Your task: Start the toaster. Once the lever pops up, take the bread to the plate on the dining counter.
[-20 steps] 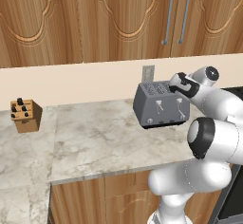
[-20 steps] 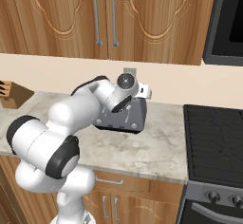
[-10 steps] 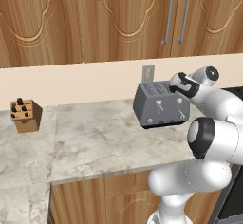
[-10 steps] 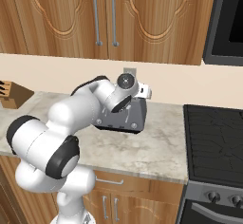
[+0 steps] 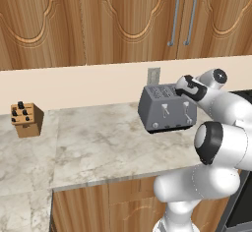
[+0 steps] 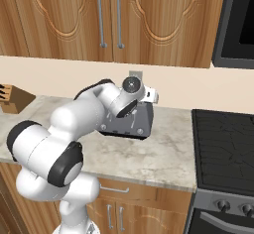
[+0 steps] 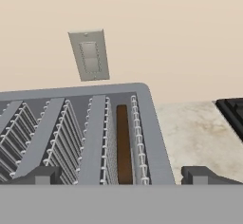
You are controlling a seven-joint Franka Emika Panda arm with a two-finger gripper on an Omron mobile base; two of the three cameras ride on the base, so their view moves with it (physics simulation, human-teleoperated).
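Note:
The grey four-slot toaster (image 5: 166, 109) stands on the marbled worktop against the wall, its two pale levers facing the room. In the hand view, the bread (image 7: 124, 144) is a thin dark-brown slice sunk upright in the rightmost slot of the toaster (image 7: 149, 123). My gripper (image 5: 184, 89) hovers just over the toaster's right end, with the arm covering part of the toaster (image 6: 130, 125) in the right base view. The gripper (image 7: 122, 175) is open, its fingertips (image 7: 43, 174) set wide on either side of the bread's slot and holding nothing. The plate and the dining counter are out of view.
A wooden knife block (image 5: 26, 119) sits far left on the worktop (image 5: 98, 142). A wall outlet (image 7: 89, 55) is right behind the toaster. A black stove (image 6: 224, 139) adjoins the worktop on the right. Wooden cabinets (image 5: 123, 19) hang overhead.

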